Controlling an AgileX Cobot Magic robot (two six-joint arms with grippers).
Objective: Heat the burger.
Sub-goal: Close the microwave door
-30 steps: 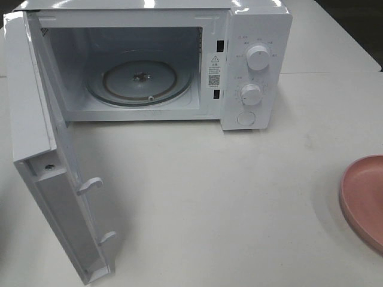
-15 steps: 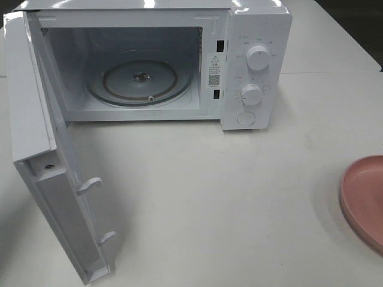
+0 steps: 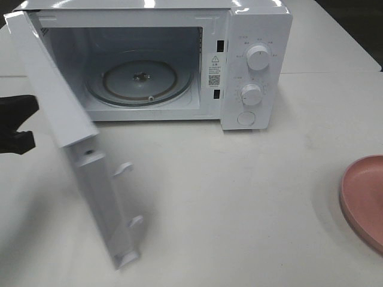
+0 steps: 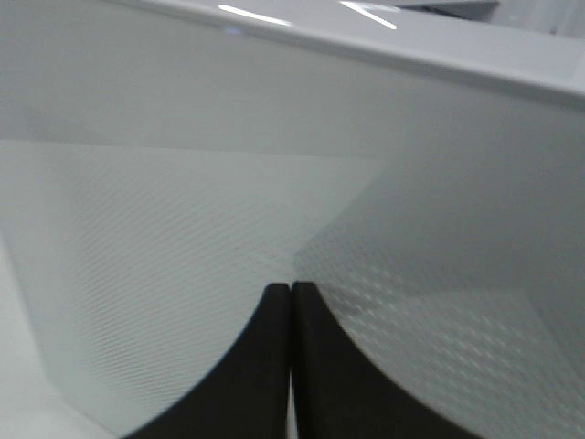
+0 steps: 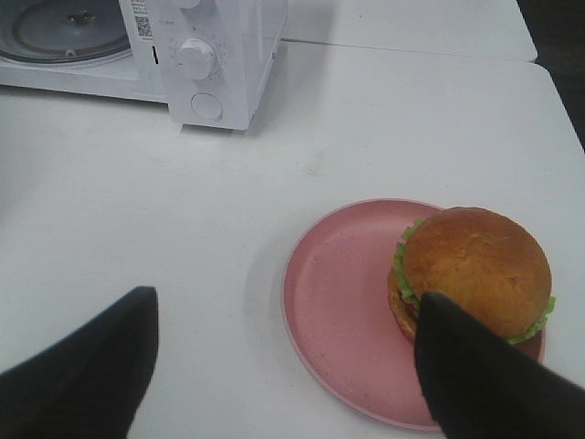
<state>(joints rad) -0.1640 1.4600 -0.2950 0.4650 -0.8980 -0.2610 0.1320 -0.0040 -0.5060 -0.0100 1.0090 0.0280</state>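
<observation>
The microwave stands in the upper part of the high view with its door swung out toward the lower left. Inside, the round glass plate has nothing on it. So the opening part looks done, and the food seems to be back out already.

The burger sits on the pink plate, at the lower right of the right wrist picture. It rests near the far edge of the plate, not in the middle. In the high view only a slice of the pink plate shows at the right edge, well apart from the microwave — the burger itself is cut off there.

The left pincer is clenched, its two dark tips pressed together with nothing between them, right up against the white door. The right pincer is spread wide and grasps nothing; it hangs above the plate, with one tip in front of the burger's edge.

What is left, I think: finish pushing the door shut.

The tabletop is plain white and smooth, with a seam line across it behind the microwave. Past the far right corner the room is dark — nothing can be made out there.
</observation>
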